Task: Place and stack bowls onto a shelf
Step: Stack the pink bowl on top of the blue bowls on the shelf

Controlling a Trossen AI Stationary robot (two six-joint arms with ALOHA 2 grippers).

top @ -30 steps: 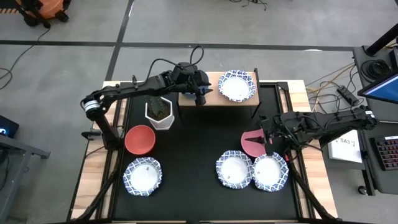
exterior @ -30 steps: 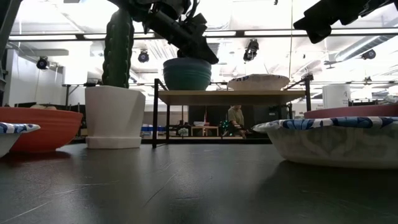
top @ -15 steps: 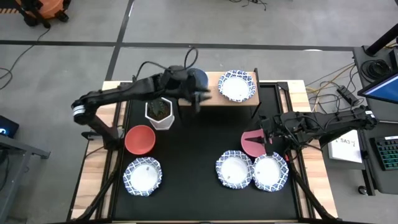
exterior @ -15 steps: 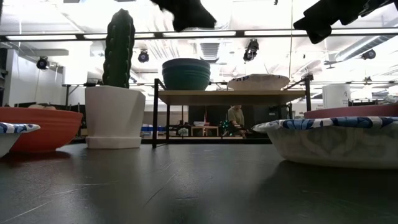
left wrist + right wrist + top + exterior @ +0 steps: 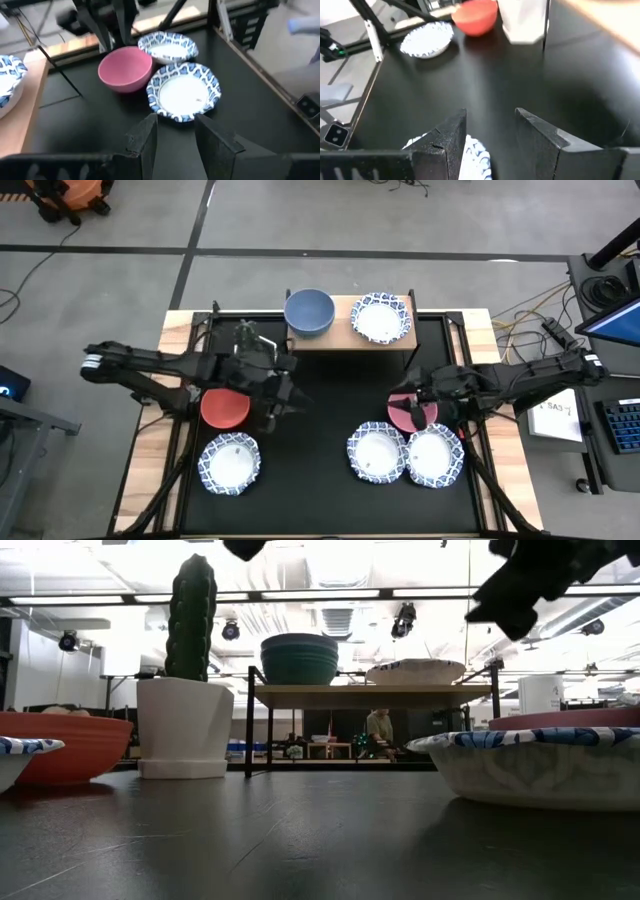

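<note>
Shelf (image 5: 345, 335): light-wood rectangular top on thin black legs, at far edge of matte black worktop (image 5: 330, 410). On it: a smooth round blue bowl (image 5: 309, 311) stacked on a green bowl (image 5: 300, 667) (teal band seen in low view), and beside it a wider blue-and-white patterned bowl (image 5: 380, 317) w/ white inside and scalloped rim.

Left tool (image 5: 283, 402): fingers apart, empty, above worktop centre-left, near the glossy red bowl (image 5: 225, 406). Vs 1 s ago: it has left the shelf and drawn back across the worktop; the blue bowl is now uncovered.

Right tool (image 5: 417, 408): fingers apart, empty, over the pink bowl (image 5: 405, 410); arm shifted slightly.

Remaining patterned bowls: one front-left (image 5: 229, 463), two touching front-right (image 5: 377, 453) (image 5: 435, 456), unchanged. White angular cactus pot (image 5: 183, 726) mostly hidden under left arm in high view.
</note>
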